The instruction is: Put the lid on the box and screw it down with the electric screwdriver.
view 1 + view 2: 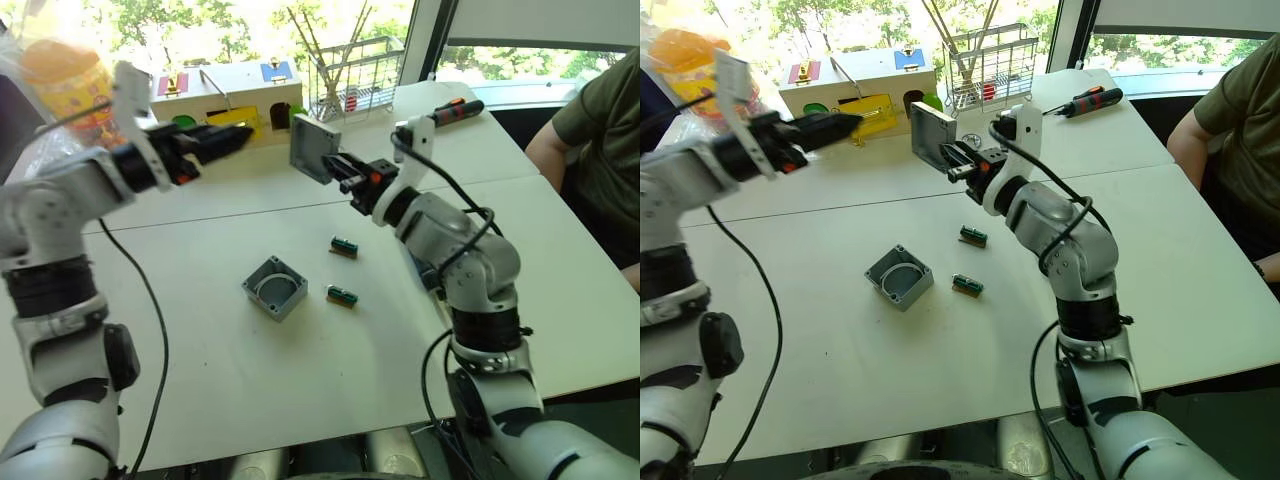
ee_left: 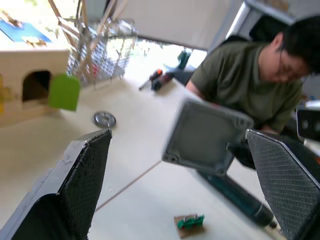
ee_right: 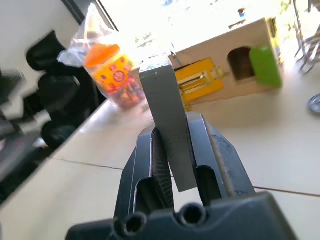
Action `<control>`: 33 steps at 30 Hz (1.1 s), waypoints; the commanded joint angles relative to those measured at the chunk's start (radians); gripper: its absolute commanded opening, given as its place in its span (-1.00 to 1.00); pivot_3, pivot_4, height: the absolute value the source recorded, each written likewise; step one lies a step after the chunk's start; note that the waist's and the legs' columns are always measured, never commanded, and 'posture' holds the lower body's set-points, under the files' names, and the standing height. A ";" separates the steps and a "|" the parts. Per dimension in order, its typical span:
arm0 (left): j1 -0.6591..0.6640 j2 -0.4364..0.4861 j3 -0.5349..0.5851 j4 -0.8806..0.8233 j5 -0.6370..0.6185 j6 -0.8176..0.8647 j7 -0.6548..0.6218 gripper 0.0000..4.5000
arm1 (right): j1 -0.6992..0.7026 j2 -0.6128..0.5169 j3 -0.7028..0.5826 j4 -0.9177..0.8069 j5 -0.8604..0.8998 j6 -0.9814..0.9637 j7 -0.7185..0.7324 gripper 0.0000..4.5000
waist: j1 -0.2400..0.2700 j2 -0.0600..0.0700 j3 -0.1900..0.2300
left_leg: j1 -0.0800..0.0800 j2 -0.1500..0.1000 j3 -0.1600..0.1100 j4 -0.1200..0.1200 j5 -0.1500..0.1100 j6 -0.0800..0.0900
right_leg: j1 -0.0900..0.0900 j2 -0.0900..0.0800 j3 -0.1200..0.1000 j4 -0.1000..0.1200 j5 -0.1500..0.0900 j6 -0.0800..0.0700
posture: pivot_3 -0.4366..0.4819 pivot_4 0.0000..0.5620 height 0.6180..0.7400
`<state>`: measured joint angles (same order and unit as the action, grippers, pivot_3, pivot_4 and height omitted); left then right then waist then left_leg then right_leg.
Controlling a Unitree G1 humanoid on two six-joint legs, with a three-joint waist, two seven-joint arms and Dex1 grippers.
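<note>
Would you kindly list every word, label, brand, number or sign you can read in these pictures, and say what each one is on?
No text can be read in any view.
Orange-lidded jar: printed red and orange pattern, too blurred to read.
Wooden house-shaped box: coloured doors and latches, no lettering.
Lid in the right gripper, box, two small green parts: no markings to be made out.

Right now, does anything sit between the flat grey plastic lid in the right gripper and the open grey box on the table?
Nothing visible does. The lid is held in the air in the right gripper; the box lies open below, two small green parts beside it.
</note>
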<state>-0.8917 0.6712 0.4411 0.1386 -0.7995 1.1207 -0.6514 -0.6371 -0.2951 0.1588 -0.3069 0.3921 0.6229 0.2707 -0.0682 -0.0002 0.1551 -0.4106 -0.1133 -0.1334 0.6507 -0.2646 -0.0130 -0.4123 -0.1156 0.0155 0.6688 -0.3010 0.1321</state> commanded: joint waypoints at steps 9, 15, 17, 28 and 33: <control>0.023 0.042 -0.209 0.020 0.066 -0.054 -0.145 0.73 | 0.234 -0.281 0.489 -0.152 -0.905 -0.661 -0.010 -0.95 | 0.008 -0.002 -0.001 | 0.000 -0.003 0.000 0.001 0.000 0.000 | -0.005 0.000 0.001 0.002 0.000 0.000 | -0.05 -0.47 1.00; 0.084 0.094 -0.335 -0.036 0.089 -0.044 -0.261 -0.53 | 0.300 -0.200 0.518 -0.076 -1.167 -0.678 -0.072 -0.95 | 0.006 -0.002 -0.001 | 0.000 0.000 0.001 0.000 0.001 -0.002 | -0.002 0.003 0.002 0.003 0.000 0.000 | -0.05 -0.47 1.00; 0.094 0.128 -0.398 -0.045 0.113 -0.058 -0.319 -0.97 | 0.311 -0.158 0.534 -0.043 -1.243 -0.663 -0.081 -0.95 | 0.006 -0.002 -0.001 | 0.000 0.000 0.001 0.000 0.001 -0.002 | -0.002 0.003 0.002 0.003 0.000 0.000 | -0.05 -0.47 1.00; 0.126 0.178 -0.589 -0.089 0.241 -0.173 -0.482 -0.97 | 0.361 -0.088 0.523 0.022 -1.377 -0.697 -0.071 -0.95 | 0.031 -0.002 -0.001 | 0.000 0.000 0.001 0.001 0.002 -0.003 | 0.000 0.003 0.003 0.001 0.000 0.000 | -0.05 -0.47 1.00; 0.141 0.159 -0.604 -0.102 0.260 -0.194 -0.491 -0.97 | 0.386 -0.103 0.493 0.005 -1.393 -0.711 -0.059 -0.95 | 0.029 -0.003 -0.001 | 0.000 0.000 0.001 0.001 0.002 -0.003 | 0.000 0.003 0.003 0.001 0.000 0.000 | -0.05 -0.47 1.00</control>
<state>-0.7518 0.8241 -0.1748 0.0661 -0.5451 0.9464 -1.1337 -0.2584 -0.3982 0.6720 -0.2692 -0.9961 -0.0766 0.2069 -0.0390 -0.0027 0.1537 -0.4102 -0.1131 -0.1327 0.6513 -0.2630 -0.0156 -0.4121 -0.1123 0.0185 0.6700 -0.3012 0.1320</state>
